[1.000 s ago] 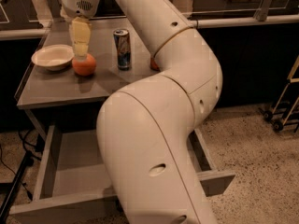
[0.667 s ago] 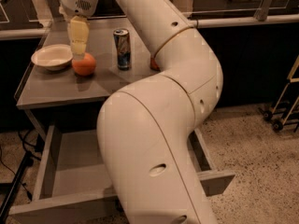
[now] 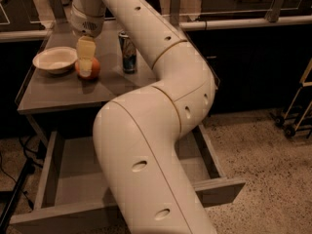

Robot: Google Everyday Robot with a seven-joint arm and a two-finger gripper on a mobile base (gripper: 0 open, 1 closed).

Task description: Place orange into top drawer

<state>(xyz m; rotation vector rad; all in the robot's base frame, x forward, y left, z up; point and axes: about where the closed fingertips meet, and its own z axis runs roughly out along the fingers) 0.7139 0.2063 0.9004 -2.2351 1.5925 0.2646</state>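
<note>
Orange [image 3: 95,68] sits on the grey table [image 3: 63,92], near its left part, just beside a white bowl [image 3: 53,60] on its left and apart from a can [image 3: 128,52] on its right. The hand [image 3: 86,65] reaches down from above and overlaps the fruit's front; whether it grips the fruit or is released cannot be told. Below the table, the top drawer [image 3: 73,167] stands pulled out, and the arm [image 3: 161,130] crosses its right half.
</note>
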